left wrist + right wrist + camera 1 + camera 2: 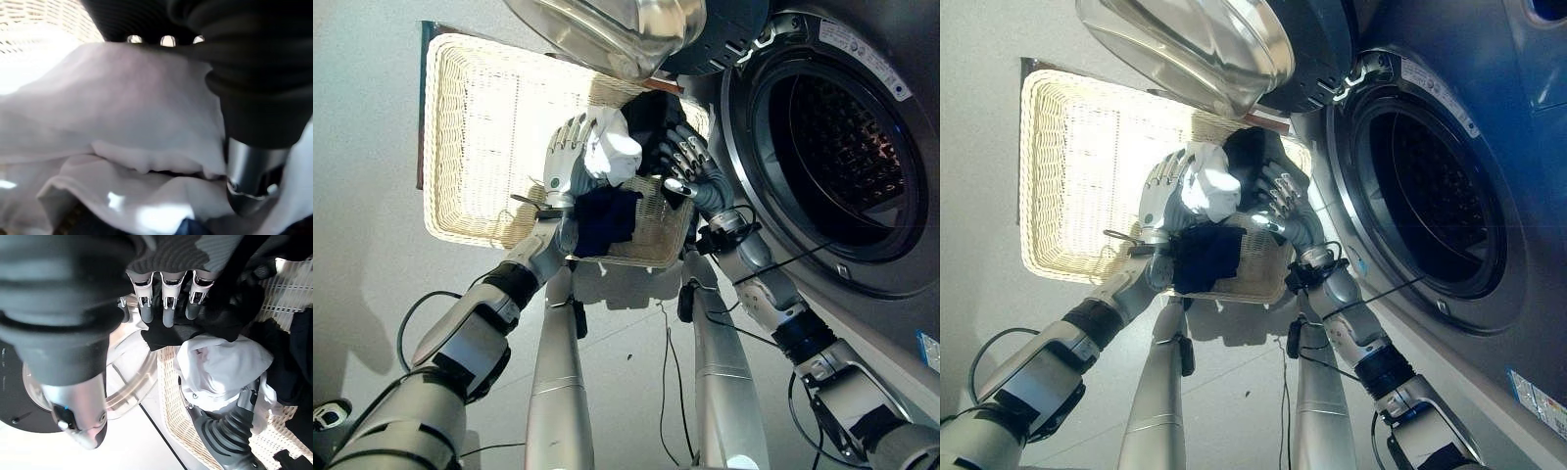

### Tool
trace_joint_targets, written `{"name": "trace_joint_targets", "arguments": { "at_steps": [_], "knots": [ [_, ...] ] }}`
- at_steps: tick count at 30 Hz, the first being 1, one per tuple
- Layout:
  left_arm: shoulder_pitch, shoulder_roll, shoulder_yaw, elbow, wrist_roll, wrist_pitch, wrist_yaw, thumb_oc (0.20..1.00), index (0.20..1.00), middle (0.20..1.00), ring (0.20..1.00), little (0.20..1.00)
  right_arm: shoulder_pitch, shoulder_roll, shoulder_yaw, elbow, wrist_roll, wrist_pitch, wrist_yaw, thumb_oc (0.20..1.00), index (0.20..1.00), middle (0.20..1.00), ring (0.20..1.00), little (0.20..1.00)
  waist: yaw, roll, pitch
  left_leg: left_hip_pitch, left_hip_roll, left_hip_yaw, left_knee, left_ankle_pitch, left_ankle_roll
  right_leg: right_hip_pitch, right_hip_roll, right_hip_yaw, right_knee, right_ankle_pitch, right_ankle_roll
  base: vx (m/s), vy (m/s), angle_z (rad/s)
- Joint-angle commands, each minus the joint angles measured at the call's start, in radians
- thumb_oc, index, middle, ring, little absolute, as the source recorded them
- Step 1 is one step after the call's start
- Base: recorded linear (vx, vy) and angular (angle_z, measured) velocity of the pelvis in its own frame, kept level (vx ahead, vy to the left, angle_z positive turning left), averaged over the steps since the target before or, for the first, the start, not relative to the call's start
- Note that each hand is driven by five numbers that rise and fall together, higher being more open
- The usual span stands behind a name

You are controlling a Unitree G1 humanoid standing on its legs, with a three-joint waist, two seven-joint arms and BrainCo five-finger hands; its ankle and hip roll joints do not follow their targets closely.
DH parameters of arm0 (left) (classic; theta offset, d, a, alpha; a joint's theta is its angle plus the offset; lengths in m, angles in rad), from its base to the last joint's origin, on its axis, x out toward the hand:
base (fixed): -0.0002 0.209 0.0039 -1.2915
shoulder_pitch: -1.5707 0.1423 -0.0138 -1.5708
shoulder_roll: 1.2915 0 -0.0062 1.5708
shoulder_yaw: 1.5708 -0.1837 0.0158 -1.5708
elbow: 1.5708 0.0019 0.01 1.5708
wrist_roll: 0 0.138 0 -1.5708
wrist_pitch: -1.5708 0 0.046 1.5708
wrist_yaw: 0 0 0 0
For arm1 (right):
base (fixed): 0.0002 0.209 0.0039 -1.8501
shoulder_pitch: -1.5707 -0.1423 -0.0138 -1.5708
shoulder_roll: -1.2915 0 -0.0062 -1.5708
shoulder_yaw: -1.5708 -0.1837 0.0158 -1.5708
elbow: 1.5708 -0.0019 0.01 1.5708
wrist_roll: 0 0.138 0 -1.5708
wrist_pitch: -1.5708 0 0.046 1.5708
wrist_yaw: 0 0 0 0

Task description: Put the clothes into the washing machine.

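1. Your two hands are working as a pair over the right end of the wicker basket [470,137], set open on either side of a bundle of clothes so it can be carried as one load and not piece by piece

2. The left hand [564,157] is on the left side of the bundle with its fingers open against a white garment [612,152]; in the left wrist view that white cloth bunches right up against the palm and thumb, but I judge the hand not yet clamped on it

3. The right hand [683,162] presses in from the right, fingers open against a black garment [651,117]; the right wrist view shows its dark tips sunk in the black cloth, but it is not yet gripping that side

4. A dark blue garment [607,217] hangs below the white one, draped over the near rim of the basket beside your left wrist. The right hand does not have hold of it and I cannot tell whether the left does, so it may slip off when you lift

5. The washing machine [862,59] stands just to the right, its door [607,29] swung open above the far edge of the basket and the drum [842,147] dark and open; nothing can be seen inside it

6. As I read it, the load is not yet gripped or moved. The next step calls for closing the fingers on the clothes, then keeping the squeeze even while you swing right, clear under the door
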Motion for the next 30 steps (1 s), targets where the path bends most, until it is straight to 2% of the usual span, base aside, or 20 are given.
{"name": "trace_joint_targets", "arguments": {
  "at_steps": [1,9,14,15,16,22,30],
  "knots": [
    [-0.027,-0.001,0.011,0.044,-0.030,-0.006,-0.019,1.000,1.000,1.000,1.000,1.000,-0.013,0.009,0.011,-0.062,0.014,-0.070,0.022,1.000,1.000,1.000,1.000,1.000,0.000,-0.031,-0.009,-0.035,-0.061,-0.016,0.004,0.079,0.085,0.048,0.053,-0.042,-0.033,0.047,0.012,0.00,0.000,0.00],
    [-0.097,-0.002,-0.002,0.191,-0.072,0.014,-0.068,1.000,1.000,1.000,1.000,1.000,-0.076,0.023,0.033,0.010,0.041,-0.089,0.024,1.000,1.000,1.000,1.000,1.000,-0.008,-0.041,-0.009,-0.037,-0.056,-0.011,0.001,0.079,0.081,0.044,0.053,-0.042,-0.038,0.047,0.011,0.00,0.000,0.00],
    [-0.124,-0.011,-0.015,0.268,-0.113,0.023,-0.159,1.000,1.000,1.000,1.000,1.000,-0.112,0.037,0.050,0.048,0.046,-0.100,0.017,1.000,1.000,1.000,1.000,1.000,-0.012,-0.044,-0.009,-0.039,-0.057,-0.008,-0.003,0.080,0.080,0.041,0.055,-0.042,-0.045,0.051,0.010,0.00,0.000,0.00],
    [-0.127,-0.015,-0.019,0.290,-0.128,0.024,-0.199,0.366,0.366,0.366,0.366,0.366,-0.118,0.038,0.051,0.057,0.053,-0.103,0.021,1.000,1.000,1.000,1.000,1.000,-0.014,-0.045,-0.009,-0.040,-0.058,-0.008,-0.002,0.079,0.080,0.040,0.056,-0.039,-0.047,0.051,0.009,0.00,0.000,0.00],
    [-0.127,-0.017,-0.021,0.298,-0.134,0.017,-0.219,0.200,0.200,0.200,0.200,0.200,-0.121,0.039,0.053,0.061,0.055,-0.105,0.022,1.000,1.000,1.000,1.000,1.000,-0.014,-0.045,-0.009,-0.040,-0.058,-0.008,-0.003,0.079,0.081,0.040,0.056,-0.039,-0.048,0.052,0.009,0.00,0.000,0.00],
    [-0.138,-0.025,-0.033,0.346,-0.171,-0.006,-0.294,0.200,0.200,0.200,0.200,0.200,-0.145,0.046,0.062,0.088,0.067,-0.115,0.029,1.000,1.000,1.000,1.000,1.000,-0.017,-0.047,-0.009,-0.041,-0.057,-0.005,-0.005,0.078,0.080,0.039,0.058,-0.038,-0.053,0.054,0.009,0.00,0.000,0.00],
    [-0.130,-0.029,-0.032,0.364,-0.194,-0.038,-0.308,0.200,0.200,0.200,0.200,0.200,-0.143,0.051,0.062,0.087,0.071,-0.115,0.027,1.000,1.000,1.000,1.000,1.000,-0.018,-0.047,-0.009,-0.040,-0.056,-0.005,-0.006,0.079,0.080,0.041,0.057,-0.037,-0.057,0.055,0.009,0.00,0.000,0.00]
  ]
}}
